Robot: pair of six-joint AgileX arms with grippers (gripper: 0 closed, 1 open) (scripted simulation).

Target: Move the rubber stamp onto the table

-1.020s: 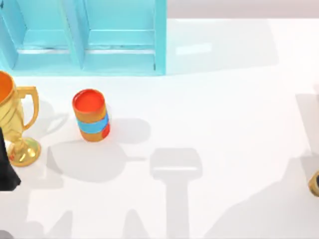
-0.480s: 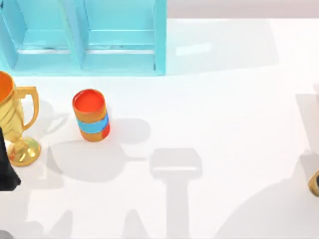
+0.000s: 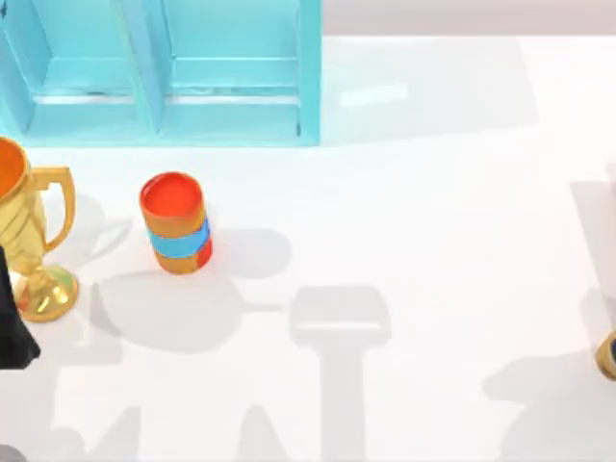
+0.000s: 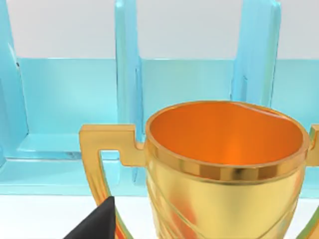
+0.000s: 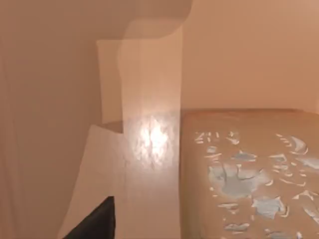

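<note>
Close before the right gripper (image 5: 99, 225), near the worktop's (image 3: 433, 192) right edge: the rubber stamp (image 5: 249, 174). Cannot tell the grip's state. Centre squarely, clamp opposite faces, lift straight, set flat. Parked by the gold trophy (image 4: 224, 164): left gripper (image 4: 97, 224).

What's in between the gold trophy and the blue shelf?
Nothing. In the top view, bare white table lies between the gold trophy and the turquoise shelf unit; the orange cup stands off to the side.

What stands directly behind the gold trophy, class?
Behind the gold trophy stands the turquoise shelf unit, its upright dividers and open compartments visible. The trophy's bowl covers the lower part of the shelf behind it, so anything there is hidden.
</note>
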